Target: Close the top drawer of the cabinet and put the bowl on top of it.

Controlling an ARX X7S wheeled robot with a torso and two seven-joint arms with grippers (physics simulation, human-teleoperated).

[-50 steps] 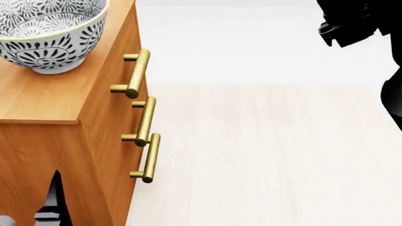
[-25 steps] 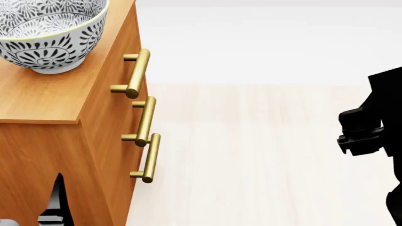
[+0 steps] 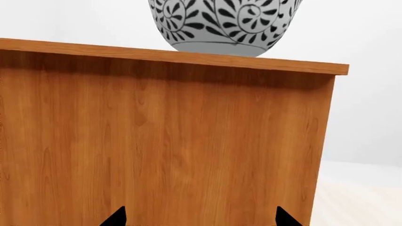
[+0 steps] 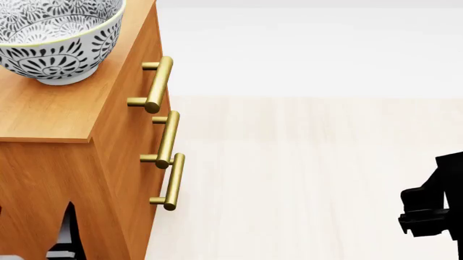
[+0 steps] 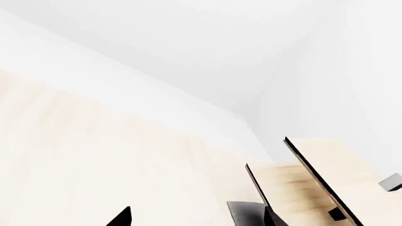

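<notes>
The white bowl [image 4: 54, 38] with dark floral pattern stands upright on the cabinet's flat top [image 4: 51, 116], at the head view's upper left. The top drawer [image 4: 141, 49] sits flush with the two below it, its brass handle [image 4: 158, 84] uppermost. My left gripper [image 3: 201, 220] is open, low against a plain side panel of the cabinet [image 3: 176, 141], with the bowl [image 3: 226, 23] above on the top. My right gripper [image 5: 197, 220] is open and holds nothing; it faces the pale floor, far right of the cabinet. Its black arm [image 4: 434, 211] shows at the head view's lower right.
A pale wooden shelf [image 5: 326, 179] on a dark base [image 5: 248, 214] stands ahead in the right wrist view. Light wooden floor [image 4: 289, 173] stretches from the cabinet front to the right arm, with a white wall behind.
My right arm has dropped from the head view's upper right to its lower right. The bowl, drawers and cabinet have not moved.
</notes>
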